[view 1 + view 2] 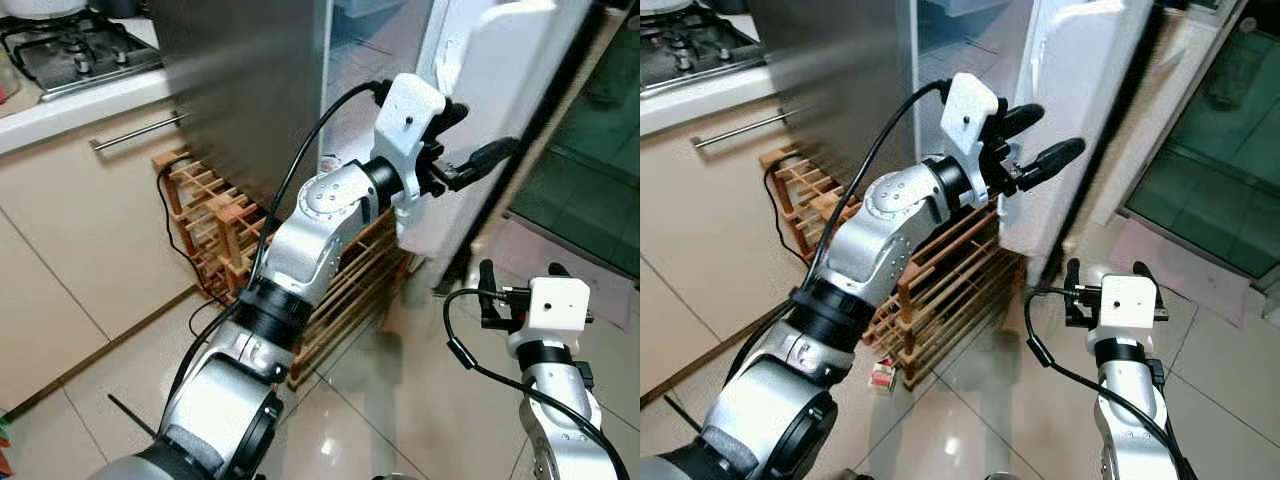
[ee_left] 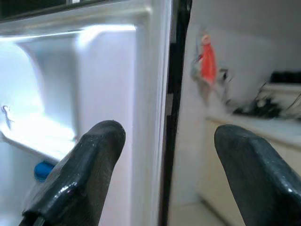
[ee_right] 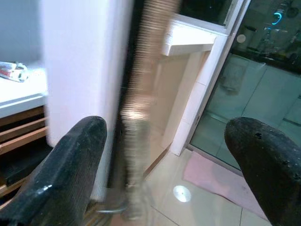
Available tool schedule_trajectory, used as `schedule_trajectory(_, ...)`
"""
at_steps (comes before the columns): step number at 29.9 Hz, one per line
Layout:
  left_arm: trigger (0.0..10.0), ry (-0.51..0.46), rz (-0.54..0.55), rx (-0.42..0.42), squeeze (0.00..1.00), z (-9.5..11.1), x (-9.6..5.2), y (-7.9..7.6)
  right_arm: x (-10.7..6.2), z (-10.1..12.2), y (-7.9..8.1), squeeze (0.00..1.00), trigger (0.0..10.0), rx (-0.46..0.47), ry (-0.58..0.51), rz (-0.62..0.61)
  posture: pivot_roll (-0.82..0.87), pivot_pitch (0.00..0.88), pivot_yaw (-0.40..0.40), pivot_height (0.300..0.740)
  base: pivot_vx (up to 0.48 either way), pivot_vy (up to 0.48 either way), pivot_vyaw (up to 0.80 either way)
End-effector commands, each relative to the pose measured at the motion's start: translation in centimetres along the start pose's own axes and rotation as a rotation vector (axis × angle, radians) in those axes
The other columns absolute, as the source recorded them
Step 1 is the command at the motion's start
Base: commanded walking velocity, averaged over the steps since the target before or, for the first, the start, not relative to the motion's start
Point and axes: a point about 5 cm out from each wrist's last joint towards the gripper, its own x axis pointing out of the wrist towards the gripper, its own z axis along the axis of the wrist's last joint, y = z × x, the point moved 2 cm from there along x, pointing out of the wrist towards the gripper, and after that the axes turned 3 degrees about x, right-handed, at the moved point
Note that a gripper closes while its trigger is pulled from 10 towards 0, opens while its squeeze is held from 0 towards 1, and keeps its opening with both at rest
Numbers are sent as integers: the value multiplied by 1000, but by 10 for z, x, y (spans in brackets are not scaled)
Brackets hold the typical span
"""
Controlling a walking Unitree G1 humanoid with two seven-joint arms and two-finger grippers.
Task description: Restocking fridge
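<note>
the left gripper point(image 1: 1035, 135) was raised with its jaws open, fingers on either side of the edge of the open fridge door point(image 1: 1080, 90). the right gripper point(image 1: 1110, 275) hung low above the floor point(image 1: 970, 400), jaws open, near a wooden rack point(image 1: 940, 270).

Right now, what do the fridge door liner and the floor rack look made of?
Fridge door liner: looks like moulded white plastic, glossy, with rounded shelf edges. The left gripper is open at its edge. Rack: apparently unfinished wood, slatted, reddish-brown and matte.
</note>
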Motion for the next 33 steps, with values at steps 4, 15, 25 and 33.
schedule_trajectory(4, 10000, 26, 191, -54, 0, -15, -39, 17, 11, 2, -5, 0, 10000, -5, -7, -23, -121, 0, -20, 740, 0, 0, 0)
schedule_trajectory(15, 10000, 199, 989, 170, 0, -45, -192, 74, 42, 8, 17, 0, 10000, 67, -21, 44, -17, 0, -42, 740, 0, 22, 362)
schedule_trajectory(25, 10000, 282, 1158, 129, 0, -65, -204, 73, 65, 9, 38, 0, 10000, 141, -15, 90, 53, 0, -61, 740, -152, 430, 767)
schedule_trajectory(33, 10000, 330, 1166, 222, 0, -67, -198, 77, 70, 14, 46, 0, 10000, 148, -49, 134, 42, 0, -70, 740, 0, 471, 738)
